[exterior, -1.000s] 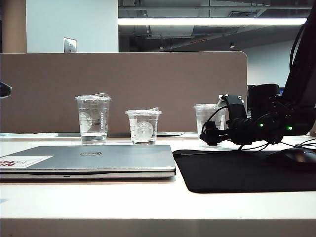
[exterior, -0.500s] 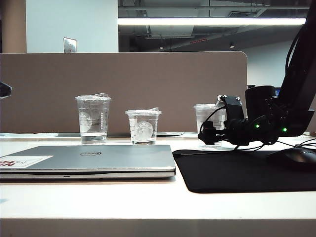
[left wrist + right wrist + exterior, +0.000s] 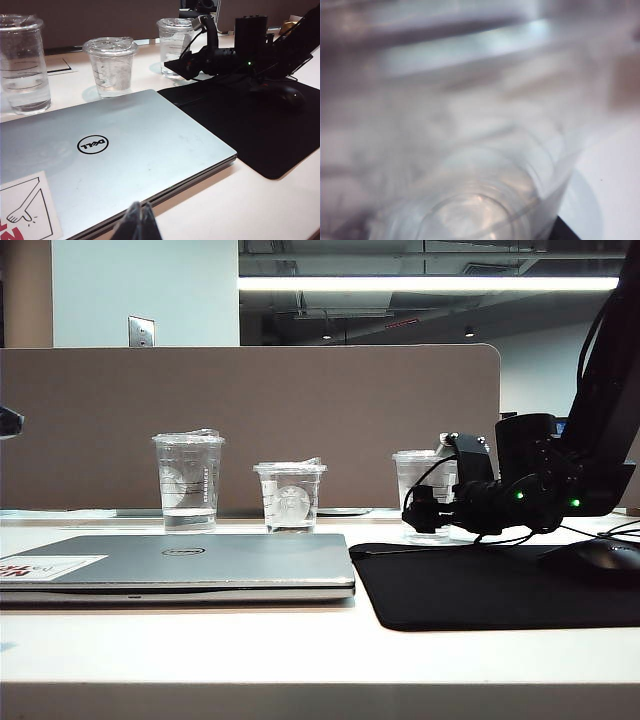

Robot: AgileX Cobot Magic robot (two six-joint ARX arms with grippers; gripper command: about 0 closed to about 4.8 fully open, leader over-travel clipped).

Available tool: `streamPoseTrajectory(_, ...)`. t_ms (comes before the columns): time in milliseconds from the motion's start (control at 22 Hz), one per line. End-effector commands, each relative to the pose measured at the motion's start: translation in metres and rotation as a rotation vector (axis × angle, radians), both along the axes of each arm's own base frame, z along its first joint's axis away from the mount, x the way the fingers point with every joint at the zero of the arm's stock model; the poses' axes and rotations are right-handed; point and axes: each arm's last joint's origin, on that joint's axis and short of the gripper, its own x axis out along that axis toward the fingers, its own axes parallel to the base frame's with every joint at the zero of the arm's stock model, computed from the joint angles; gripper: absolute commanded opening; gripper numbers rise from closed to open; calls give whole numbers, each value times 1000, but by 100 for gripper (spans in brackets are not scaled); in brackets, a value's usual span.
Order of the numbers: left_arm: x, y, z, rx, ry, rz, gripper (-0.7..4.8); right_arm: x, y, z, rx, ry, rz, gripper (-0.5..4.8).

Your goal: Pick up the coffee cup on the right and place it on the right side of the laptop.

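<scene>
The coffee cup [image 3: 413,478] is a clear lidded tumbler standing at the back right of the desk, also seen in the left wrist view [image 3: 171,45]. It fills the right wrist view [image 3: 485,200] as a blur. My right gripper [image 3: 426,510] [image 3: 189,64] is level at the cup's lower wall, open, with its jaws on either side of the cup; contact cannot be made out. The silver laptop [image 3: 190,560] [image 3: 125,145] lies closed at the front left. My left gripper [image 3: 140,222] hangs shut over the laptop's front edge, holding nothing.
A tall clear cup with a logo [image 3: 188,485] [image 3: 22,70] and a short one [image 3: 290,498] [image 3: 110,65] stand behind the laptop. A black mat [image 3: 500,585] with a mouse [image 3: 605,558] lies right of the laptop. A brown partition [image 3: 250,410] closes the back.
My right arm has slid a little to the left, bringing its gripper further round the coffee cup. The cups, the laptop and my left gripper have not moved.
</scene>
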Motion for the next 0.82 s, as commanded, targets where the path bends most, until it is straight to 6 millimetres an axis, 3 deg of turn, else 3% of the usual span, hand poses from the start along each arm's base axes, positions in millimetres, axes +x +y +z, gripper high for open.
streamPoseTrajectory(45,0,0,2,-7,-14,0,-5,1,2,4,4,-19,4,423)
streamPoseTrajectory(364,0,0,2,-7,-14,0,-5,1,2,5,27,-10,1,414)
streamPoseTrajectory(455,0,0,2,-7,-14,0,-5,1,2,5,27,-10,1,331)
streamPoseTrajectory(500,0,0,2,-7,-14,0,-5,1,2,5,27,-11,1,317)
streamPoseTrajectory(818,0,0,2,-7,-14,0,-5,1,2,5,35,-7,4,317)
